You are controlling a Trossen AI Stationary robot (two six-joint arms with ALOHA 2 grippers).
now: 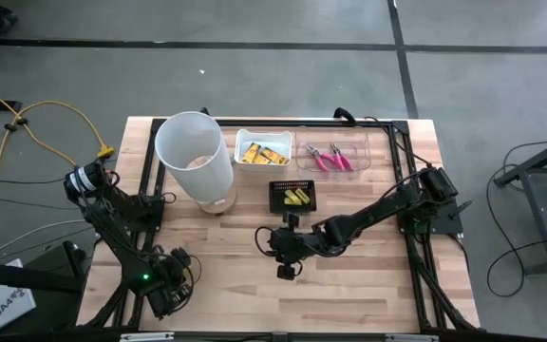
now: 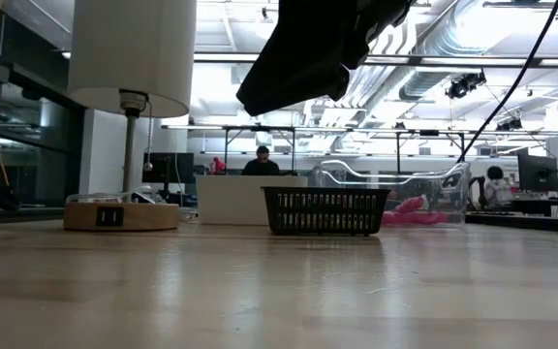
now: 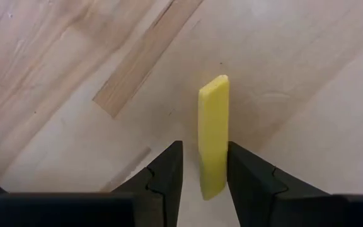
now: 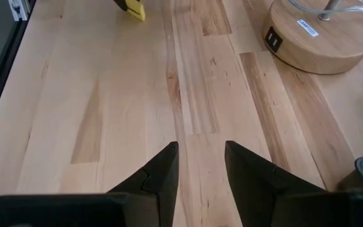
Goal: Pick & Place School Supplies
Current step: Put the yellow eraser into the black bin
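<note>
In the left wrist view a narrow plain yellow block (image 3: 213,126) lies on the wood between the fingers of my open left gripper (image 3: 205,148), which is at the table's near left (image 1: 174,278). My right gripper (image 4: 200,148) is open and empty, hovering over bare wood near the table's middle (image 1: 283,256); it shows as a dark mass in the low view (image 2: 308,48). Yellow packets (image 1: 260,152) lie in a white tray. Two pink-handled tools (image 1: 329,159) lie in a clear tray. More yellow pieces (image 1: 295,198) sit in the black basket (image 1: 277,186). My left gripper comes at the yellow block from above, fingers along its long sides. One long side (image 3: 225,157) lies right against one finger (image 3: 244,170), and I cannot tell whether they touch. Bare wood shows between the block and the other finger.
A tall white cylinder (image 1: 194,157) stands on a round wooden base (image 4: 323,38) at the far left, next to the trays. The black basket (image 2: 325,210) sits mid-table, just beyond my right gripper. Open wood lies along the near edge. People sit in the room beyond the table.
</note>
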